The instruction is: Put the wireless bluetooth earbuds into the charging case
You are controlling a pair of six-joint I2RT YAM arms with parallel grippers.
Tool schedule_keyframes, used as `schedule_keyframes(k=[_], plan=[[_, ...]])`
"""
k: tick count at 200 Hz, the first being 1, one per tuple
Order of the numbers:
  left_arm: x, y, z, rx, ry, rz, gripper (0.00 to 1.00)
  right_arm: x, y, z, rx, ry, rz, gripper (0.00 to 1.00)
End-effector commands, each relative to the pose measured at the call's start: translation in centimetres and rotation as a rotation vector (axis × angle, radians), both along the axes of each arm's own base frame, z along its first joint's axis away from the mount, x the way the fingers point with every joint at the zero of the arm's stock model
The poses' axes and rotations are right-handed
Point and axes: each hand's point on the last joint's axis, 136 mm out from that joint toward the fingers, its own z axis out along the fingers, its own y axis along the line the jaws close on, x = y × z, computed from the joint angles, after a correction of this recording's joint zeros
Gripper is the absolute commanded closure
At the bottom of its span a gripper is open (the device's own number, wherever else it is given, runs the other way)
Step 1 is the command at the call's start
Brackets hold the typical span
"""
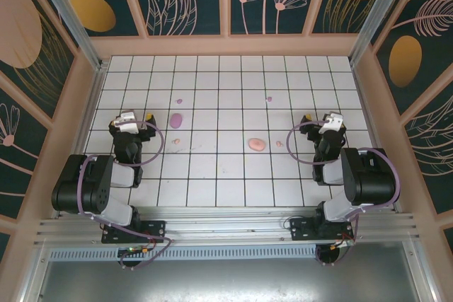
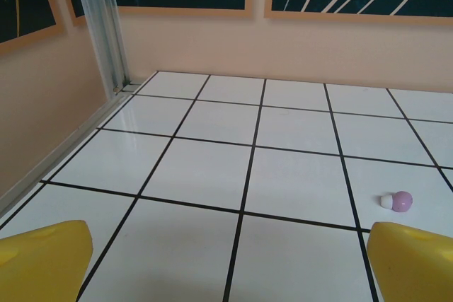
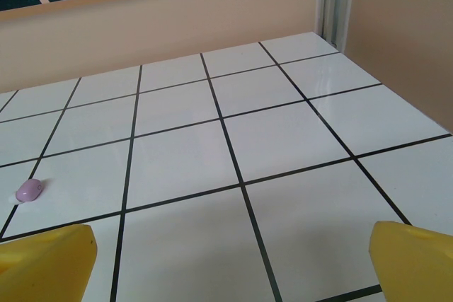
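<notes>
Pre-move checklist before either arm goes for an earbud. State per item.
1. Left pincer open: ok, nothing held.
2. Right pincer open: ok, nothing held.
3. Target for the left arm in sight: ok, a purple earbud lies on the tile ahead and to the right.
4. Target for the right arm in sight: ok, a second purple earbud lies ahead and to the left.
5. Purple case and pink case open to take earbuds: cannot tell, too small from above.
</notes>
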Motion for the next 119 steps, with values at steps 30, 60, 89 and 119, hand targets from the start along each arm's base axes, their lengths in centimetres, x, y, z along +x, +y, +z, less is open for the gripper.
schedule_keyframes(k=[30,60,89,119], plan=[[0.39,0.02,0.87,-0.015,-0.030,-0.005,0.01,0.57,0.30,1.44,-0.008,-0.052,0.021,0.01],[0.41,0.03,0.88,-0.015,-0.031,-0.005,0.01,0.57,0.27,1.41,-0.007,-0.051,0.020,0.01],[0.36,0.03,0.87,-0.013,-0.031,-0.005,0.01,0.59,0.24,1.45,-0.007,-0.052,0.019,0.01],[0.68,-0.65,1.25,-0.004,-0.021,-0.047,0.01,0.86,1.01,1.39,-0.016,-0.043,0.069,0.01]])
